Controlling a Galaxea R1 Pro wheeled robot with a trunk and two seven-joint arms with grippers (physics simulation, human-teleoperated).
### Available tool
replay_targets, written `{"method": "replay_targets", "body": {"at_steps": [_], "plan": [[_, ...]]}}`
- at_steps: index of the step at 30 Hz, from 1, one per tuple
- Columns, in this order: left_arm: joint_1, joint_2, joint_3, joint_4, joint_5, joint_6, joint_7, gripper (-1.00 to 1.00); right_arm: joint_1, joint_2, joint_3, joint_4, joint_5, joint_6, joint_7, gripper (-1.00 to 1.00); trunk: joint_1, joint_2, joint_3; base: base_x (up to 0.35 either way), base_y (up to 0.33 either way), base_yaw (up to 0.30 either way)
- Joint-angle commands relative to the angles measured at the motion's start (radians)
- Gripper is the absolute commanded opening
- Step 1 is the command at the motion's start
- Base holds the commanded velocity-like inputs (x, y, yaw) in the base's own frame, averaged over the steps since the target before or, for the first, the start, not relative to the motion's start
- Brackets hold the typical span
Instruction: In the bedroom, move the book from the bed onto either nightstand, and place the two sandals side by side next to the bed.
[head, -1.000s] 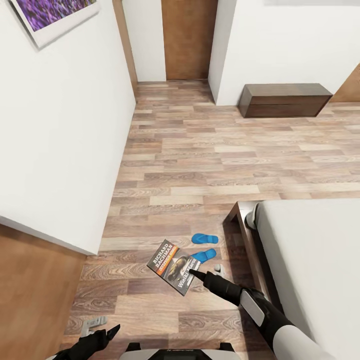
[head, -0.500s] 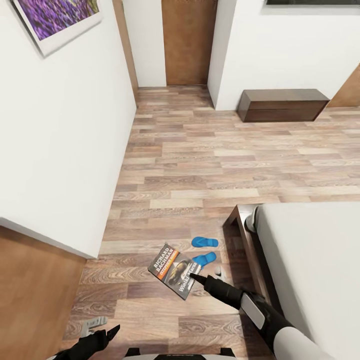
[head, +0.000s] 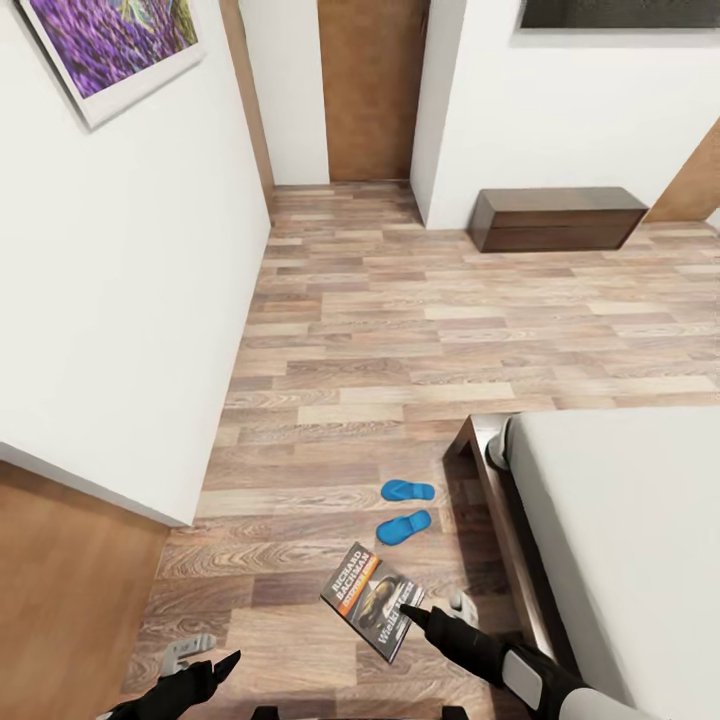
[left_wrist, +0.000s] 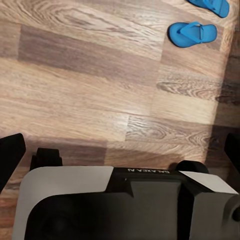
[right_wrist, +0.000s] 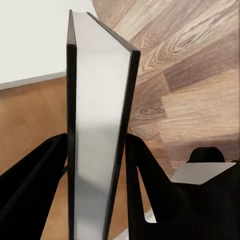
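Picture: one purple-flowered picture (head: 115, 45) hangs on the white wall, far left of the bed.
Left pincer: one, the left pincer (head: 205, 672) hangs low over the floor, well left of the bed; its black fingers stand apart with nothing between them, as the left wrist view shows.
Floor: brown wood planks (head: 400, 330) run from the wall to the bed.
Door: one brown door (head: 370, 85) stands beyond the bed, at the end of a short passage.
Book: one book (head: 372, 600) is off the bed, held over the floor just left of the bed frame, cover up, with "RICHARD BACHMAN" readable.
Sandals: two blue sandals lie on the floor left of the bed's corner, one (head: 407, 490) farther off, one (head: 403, 527) nearer the book, close together and roughly side by side.
Right pincer: one, the right pincer (head: 412, 617) is clamped on the book's edge; in the right wrist view the book (right_wrist: 97, 135) stands edge-on between both black fingers.
Bed: one bed (head: 620, 540), dark frame, pale mattress.
Chest: one low dark chest (head: 555, 218) stands against the far wall, well beyond the bed.
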Motion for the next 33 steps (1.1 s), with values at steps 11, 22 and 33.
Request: {"method": "replay_targets", "body": {"at_steps": [11, 22, 33], "plan": [[0.0, 0.0, 0.007, 0.001, -0.011, -0.007, -0.003, 1.0, 0.0, 0.002, 0.009, -0.08, -0.01, 0.003, 0.007, -1.0, 0.0, -0.001, 0.017, 0.0, 0.0, -0.091], [0.0, 0.0, 0.007, 0.001, -0.011, -0.008, -0.001, 1.0, 0.0, 0.028, 0.009, -0.137, -0.01, 0.004, 0.008, -1.0, 0.0, -0.001, 0.035, 0.0, 0.0, -0.079], [0.0, -0.016, 0.007, 0.001, -0.011, -0.008, -0.001, 1.0, 0.0, 0.029, 0.01, -0.136, -0.01, 0.004, 0.008, -1.0, 0.0, -0.001, 0.053, 0.0, 0.0, -0.069]]}}
